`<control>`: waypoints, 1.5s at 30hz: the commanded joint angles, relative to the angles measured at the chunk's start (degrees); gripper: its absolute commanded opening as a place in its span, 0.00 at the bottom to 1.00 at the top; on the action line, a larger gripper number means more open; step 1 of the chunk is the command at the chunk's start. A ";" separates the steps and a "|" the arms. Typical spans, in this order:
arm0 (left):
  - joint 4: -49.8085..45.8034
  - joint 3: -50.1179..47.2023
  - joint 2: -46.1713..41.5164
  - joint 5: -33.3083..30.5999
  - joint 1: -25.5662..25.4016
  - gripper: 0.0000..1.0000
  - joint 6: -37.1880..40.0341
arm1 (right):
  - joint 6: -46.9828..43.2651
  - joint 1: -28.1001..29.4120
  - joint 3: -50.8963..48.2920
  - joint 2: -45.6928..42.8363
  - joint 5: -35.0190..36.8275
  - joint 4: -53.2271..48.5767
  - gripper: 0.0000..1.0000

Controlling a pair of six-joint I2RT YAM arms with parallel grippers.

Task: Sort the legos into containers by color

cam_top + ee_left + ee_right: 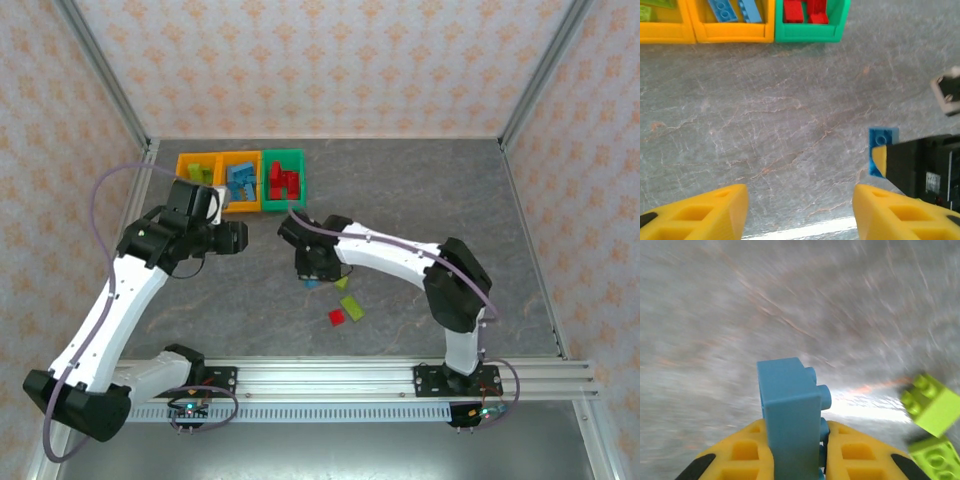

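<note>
Right jaws: clamped shut on a blue lego (790, 405), held upright and standing proud of the tips toward 12 o'clock. Judged gripped for carrying.
Lego against surface (765, 125): lifted clear.
Left jaws: stood apart with nothing between them, over bare surface, well clear of the blue lego at their 3 o'clock.
Destination: middle orange-yellow bin (241, 210), already holding blues, at 11 o'clock of the right jaws.
Outstanding: red lego (337, 317) and lime lego (351, 305), loose at 5 o'clock.
</note>
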 commanded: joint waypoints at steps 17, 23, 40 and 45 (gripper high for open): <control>-6.50 6.64 -3.02 -2.46 -0.03 0.92 -2.88 | -7.65 -9.00 58.90 42.69 -1.98 11.34 0.15; -7.82 6.10 -2.61 -1.86 -0.03 0.92 -2.53 | -8.27 -10.96 62.54 47.04 -6.34 20.15 0.21; -6.07 4.29 -0.19 -0.53 -0.03 0.92 -2.71 | -6.78 -12.71 58.95 36.25 -11.56 19.34 0.68; -4.40 2.75 0.62 1.85 -0.09 0.92 -3.13 | -8.47 -12.91 42.95 20.78 -8.01 8.78 0.67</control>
